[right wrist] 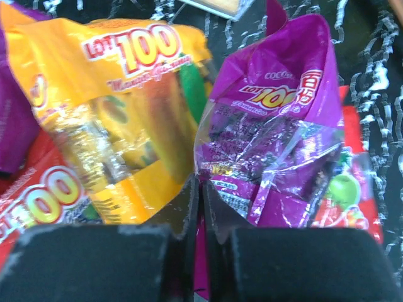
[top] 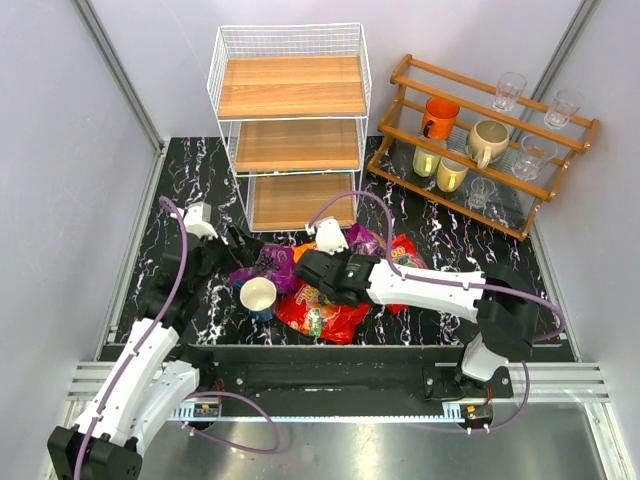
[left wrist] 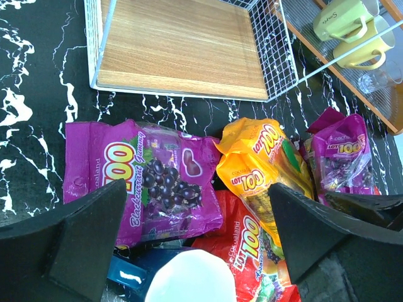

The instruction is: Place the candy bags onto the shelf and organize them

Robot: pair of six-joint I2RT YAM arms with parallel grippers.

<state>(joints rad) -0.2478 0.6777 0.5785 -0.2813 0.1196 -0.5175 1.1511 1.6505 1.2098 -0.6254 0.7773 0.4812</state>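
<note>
As R gripper (right wrist: 200, 185) pinches purple bag (right wrist: 271, 119) by its lower edge, shelf (top: 290, 88) lies toward far edge of desk (top: 195, 175); L gripper (left wrist: 196, 189) wide open.

Black marbled table (top: 190, 180) with shelf (top: 290, 85), candy bags (top: 318, 312), cup (top: 258, 296), rack (top: 447, 203)

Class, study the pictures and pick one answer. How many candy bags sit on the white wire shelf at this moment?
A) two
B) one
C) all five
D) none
D: in the top view, what shows of all three wooden boards of the shelf is bare, and the candy bags lie in a heap on the black table in front of it.
</note>
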